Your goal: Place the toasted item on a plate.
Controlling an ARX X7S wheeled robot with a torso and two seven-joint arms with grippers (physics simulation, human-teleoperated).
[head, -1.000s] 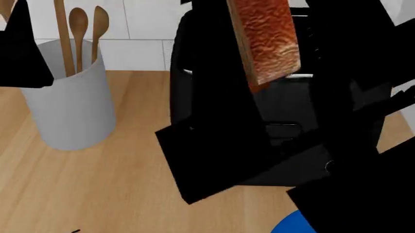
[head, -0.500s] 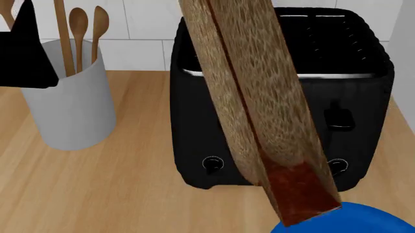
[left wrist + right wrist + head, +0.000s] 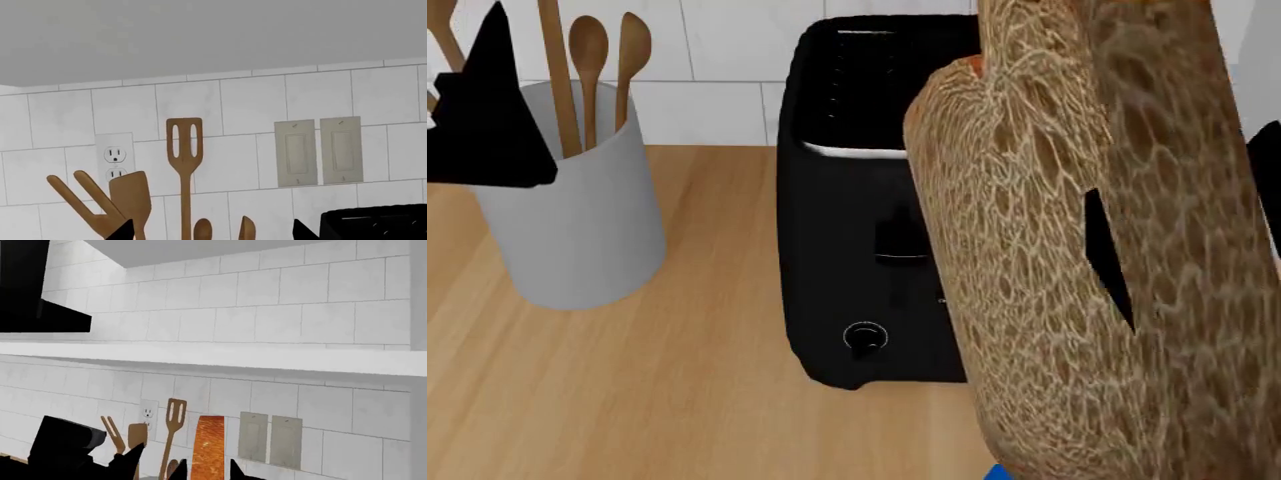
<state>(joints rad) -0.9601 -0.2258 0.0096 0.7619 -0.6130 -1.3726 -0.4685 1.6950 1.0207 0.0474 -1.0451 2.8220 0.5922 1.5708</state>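
The right pincer [image 3: 181, 467] gripped the slice of bread [image 3: 208, 445] between its dark tips, holding it upright, lifted close before the head camera above the toaster [image 3: 854, 250] on the bench [image 3: 627, 390]. The left pincer's [image 3: 210, 232] tips stood apart, empty, by the utensil crock [image 3: 574, 200].

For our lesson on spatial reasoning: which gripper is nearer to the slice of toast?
Right. The right gripper has the slice of toast between its fingers; the left gripper hangs open by the utensil holder, apart from it.
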